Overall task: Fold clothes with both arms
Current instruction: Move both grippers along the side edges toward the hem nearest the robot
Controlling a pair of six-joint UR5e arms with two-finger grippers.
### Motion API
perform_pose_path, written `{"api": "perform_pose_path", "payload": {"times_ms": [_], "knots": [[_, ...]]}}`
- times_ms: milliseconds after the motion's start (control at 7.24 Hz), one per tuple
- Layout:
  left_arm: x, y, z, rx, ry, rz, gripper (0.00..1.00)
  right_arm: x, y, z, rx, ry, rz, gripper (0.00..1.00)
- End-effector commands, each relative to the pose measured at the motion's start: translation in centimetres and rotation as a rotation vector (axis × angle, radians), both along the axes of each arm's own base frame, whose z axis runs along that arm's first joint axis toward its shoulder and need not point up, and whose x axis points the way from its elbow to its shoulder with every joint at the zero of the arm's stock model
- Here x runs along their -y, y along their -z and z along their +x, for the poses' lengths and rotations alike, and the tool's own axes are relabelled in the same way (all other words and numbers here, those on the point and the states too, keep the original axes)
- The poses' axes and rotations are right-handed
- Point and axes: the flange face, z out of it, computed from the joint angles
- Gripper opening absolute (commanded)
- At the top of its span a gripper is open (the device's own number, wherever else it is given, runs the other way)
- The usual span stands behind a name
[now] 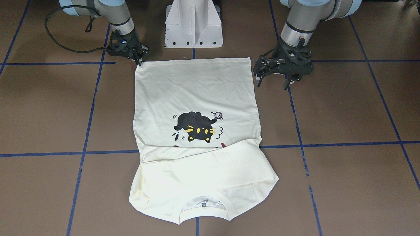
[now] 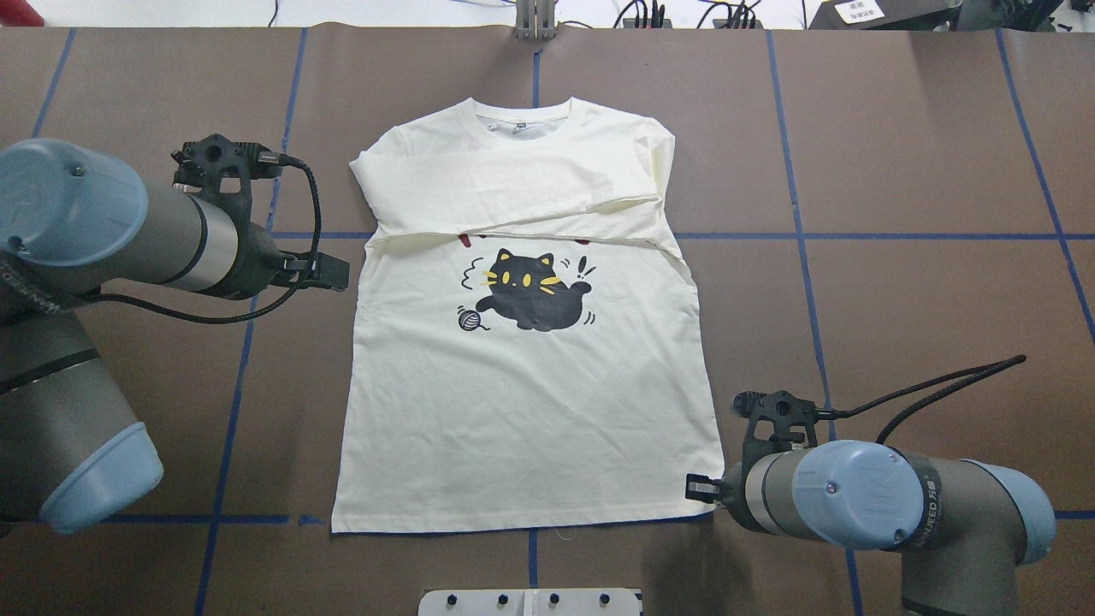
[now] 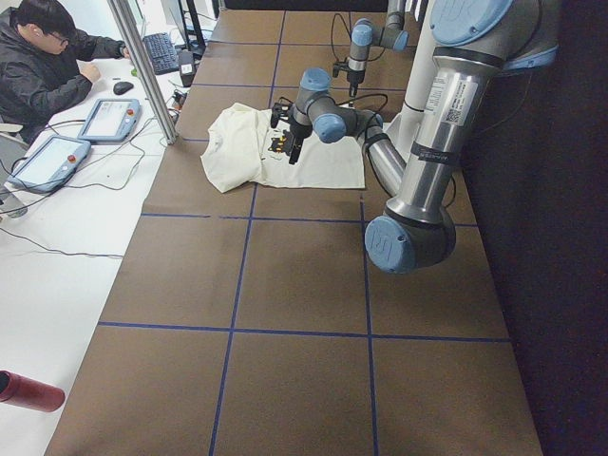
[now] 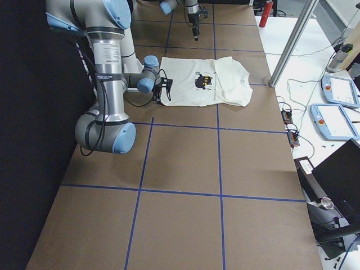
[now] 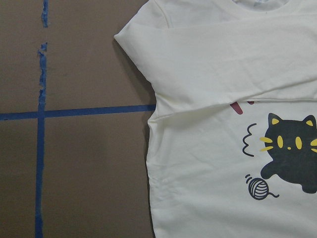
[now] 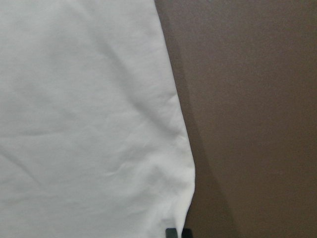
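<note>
**Cloth that sags: take it by the hem corners**

Cream long-sleeved T-shirt [image 1: 197, 88] lies flat and print-up in the middle of the brown paper-covered table [image 1: 344, 111]. Both sleeves [image 2: 513, 184] are already crossed over the chest, just above the black cat print [image 2: 535, 291]. Its straight hem [image 2: 522, 513] sits low in the overhead frame.

The fabric looks thin, light and entirely limp. It should drape and crease rather than hold a shape, and a single grip point would probably let the far side drag or bunch. The two hem corners seem the best places to take it, pinched evenly so the edge lifts level.

The black two-finger right gripper [image 1: 140, 59] has its tips down at one hem corner, upper left of the front-facing frame. The fingers look narrow there, and they pinch the cloth.

The black two-finger left gripper [image 1: 273, 80] hangs spread wide and holds nothing, above bare table just off the shirt's side edge.
</note>
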Motion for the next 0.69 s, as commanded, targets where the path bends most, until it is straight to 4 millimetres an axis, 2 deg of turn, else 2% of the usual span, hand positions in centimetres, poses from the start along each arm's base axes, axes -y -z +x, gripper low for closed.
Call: {"api": "perform_pose_path", "payload": {"times_ms": [0, 276, 552], "knots": [[-2.0, -2.8, 0.0, -0.038, 0.052, -0.135, 1.0, 0.3, 2.0, 1.4, 0.046, -0.003, -0.002, 0.0], [-8.6, -6.0, 3.2, -0.133, 0.057, -0.282, 0.99, 0.6, 2.2, 1.6, 0.053, -0.007, -0.003, 0.0], [-15.0, -6.3, 8.5, -0.142, 0.13, -0.388, 0.95, 0.9, 3.1, 1.6, 0.073, -0.011, 0.0, 0.0]]}}
